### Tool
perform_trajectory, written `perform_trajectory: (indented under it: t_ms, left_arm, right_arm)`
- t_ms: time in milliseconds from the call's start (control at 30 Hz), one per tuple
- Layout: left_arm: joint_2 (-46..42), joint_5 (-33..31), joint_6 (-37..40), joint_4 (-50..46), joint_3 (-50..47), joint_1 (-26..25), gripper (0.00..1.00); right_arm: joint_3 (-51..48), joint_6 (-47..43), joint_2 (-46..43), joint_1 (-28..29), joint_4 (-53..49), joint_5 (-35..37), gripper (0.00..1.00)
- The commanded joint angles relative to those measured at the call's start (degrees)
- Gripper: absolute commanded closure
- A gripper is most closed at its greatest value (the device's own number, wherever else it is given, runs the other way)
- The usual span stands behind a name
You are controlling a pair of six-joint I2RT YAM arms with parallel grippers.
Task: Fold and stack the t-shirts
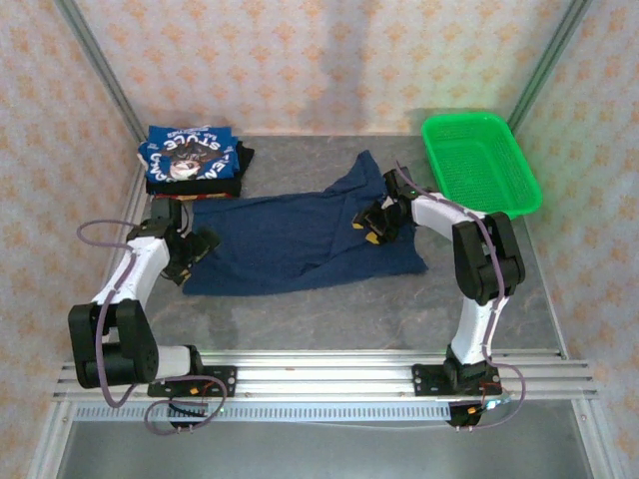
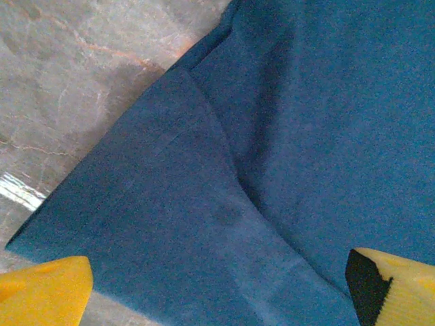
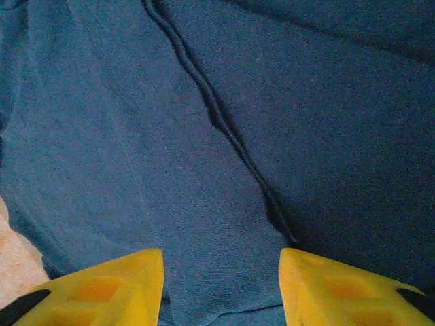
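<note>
Dark navy cloth t-shirt [image 1: 290, 244]: spread on the grey marbled desk [image 1: 329, 309], right part rumpled.
Left tool [image 1: 198, 254]: over the shirt's left edge, jaws wide apart, empty.
Right tool [image 1: 374, 225]: over the shirt's right part, jaws partly apart, gripping nothing.
Folded blue printed t-shirts [image 1: 192, 160]: stacked behind the shirt's left corner.
Green plastic mesh basket [image 1: 524, 165]: behind the shirt's right side.

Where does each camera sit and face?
Top external: above, behind both arms, looking down on them and the table.
Left wrist: on the left arm, down at the edge of the navy shirt; left gripper shows.
Right wrist: on the right arm, down at a shirt crease; right gripper shows.
All share the navy shirt.
</note>
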Motion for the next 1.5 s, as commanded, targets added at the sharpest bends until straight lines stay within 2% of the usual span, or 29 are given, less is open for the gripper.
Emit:
perform_trajectory:
  t_ms: [0,200,433,500,633,767,1067,1433,1467]
  left_arm:
    - [2.0,-1.3,-3.0,5.1,-2.5,0.8,0.04]
    - [6.0,-3.9,-5.3,9.0,-4.8,2.3,0.04]
    - [11.4,-6.6,-7.1,8.5,-4.9,3.9,0.04]
    - [11.5,-7.8,-8.0,8.1,-5.5,4.0,0.04]
    - [10.9,-9.6,-9.6,7.6,-7.3,5.1,0.04]
    - [9.9,-10.1,-10.7,7.4,-8.5,5.9,0.04]
    - [9.4,-9.4,-11.3,7.4,-8.7,6.0,0.04]
    - [7.5,-10.9,-11.5,5.4,-7.9,6.1,0.03]
    - [7.3,-11.3,-11.5,5.2,-7.9,6.1,0.03]
  right_arm:
    - [0.9,0.4,0.1,-0.2,-2.3,1.8,0.52]
    - [1.7,0.5,1.3,0.2,-2.9,1.7,0.52]
    - [3.8,0.7,4.1,1.9,-3.4,1.8,0.53]
    - [4.9,0.9,5.1,2.3,-3.4,2.1,0.6]
    - [6.9,1.9,6.2,2.5,-2.8,2.6,0.84]
    - [9.1,2.6,5.8,2.5,-1.7,3.0,0.99]
    - [14.1,5.8,5.8,2.8,3.4,-0.6,1.0]
    - [32.0,8.5,18.4,3.4,3.5,-4.4,1.0]
    - [34.6,8.7,20.3,3.5,2.9,-5.1,0.96]
